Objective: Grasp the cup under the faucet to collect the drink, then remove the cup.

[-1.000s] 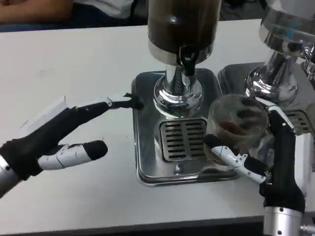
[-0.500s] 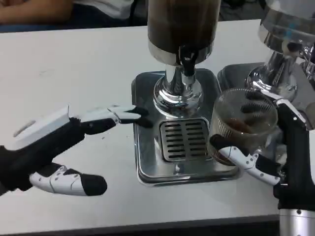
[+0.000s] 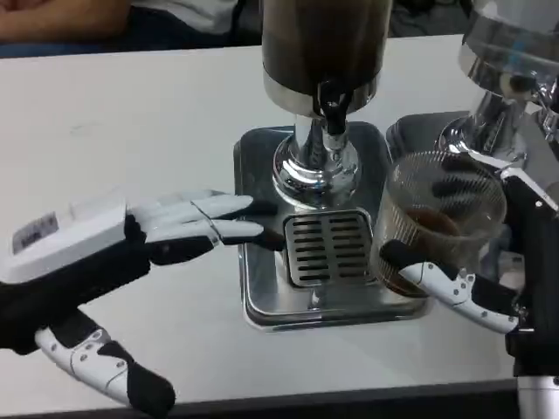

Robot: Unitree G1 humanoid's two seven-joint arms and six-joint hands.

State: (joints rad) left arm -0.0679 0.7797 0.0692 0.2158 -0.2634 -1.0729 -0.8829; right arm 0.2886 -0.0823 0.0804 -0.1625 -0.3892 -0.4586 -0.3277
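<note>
Left hand (image 3: 105, 262): flat, fingers extended and apart, holding nothing, fingertips reaching the left rim of the square stainless-steel drip tray (image 3: 262, 301); probably idle. Centre: slotted metal grate (image 3: 327, 247) directly below the black faucet (image 3: 332, 109) of the dark-filled cylindrical drink dispenser (image 3: 323, 44). Right: transparent ribbed plastic cup (image 3: 441, 223), containing a little brown drink, held clear of the faucet over the tray's right edge, gripped by the right hand (image 3: 498, 271), fingers wrapped around its wall. Collection appears complete; removal is in hand.

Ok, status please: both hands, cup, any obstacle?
Right hand holds cup, drink inside, off the grate. Left hand open, over the table. No obstacle.
</note>
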